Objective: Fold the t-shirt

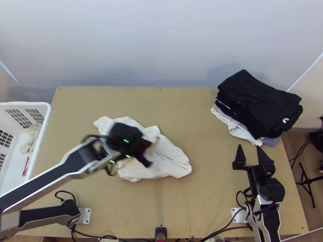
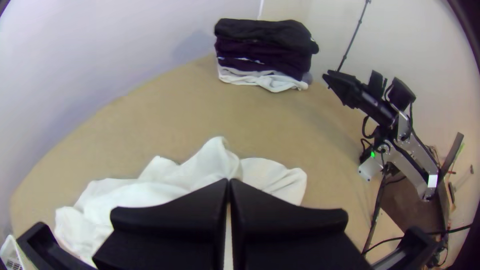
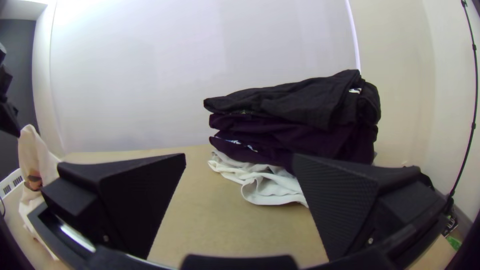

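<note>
While the white shirt (image 1: 173, 161) lies bunched up near the middle of the table (image 1: 189, 105), a bit toward the left side, the left gripper (image 1: 149, 155) is over it with its two fingers pressed together, holding nothing. The shirt rests on the wood in lumps and wrinkles. The right gripper (image 1: 249, 146) is above the right part of the table, and its fingers are spread wide apart. The table is flat, smooth and light brown. On its far right corner sits a tall pile of clothes (image 1: 258, 105), with black ones on top and pale ones lower down. Black wires (image 1: 230, 226) curl along the near edge. Just beside the left edge is a white basket (image 1: 48, 115) with holes in its sides and a pale cloth (image 1: 30, 139) inside. Behind the table there is a big, plain, pale wall (image 1: 161, 40). Past the table's right side, the floor (image 1: 291, 151) is brown wood, and a thin black stand (image 1: 309, 189) is on it. A dark gray wall (image 3: 22, 75) shows over on the left side of the room.
</note>
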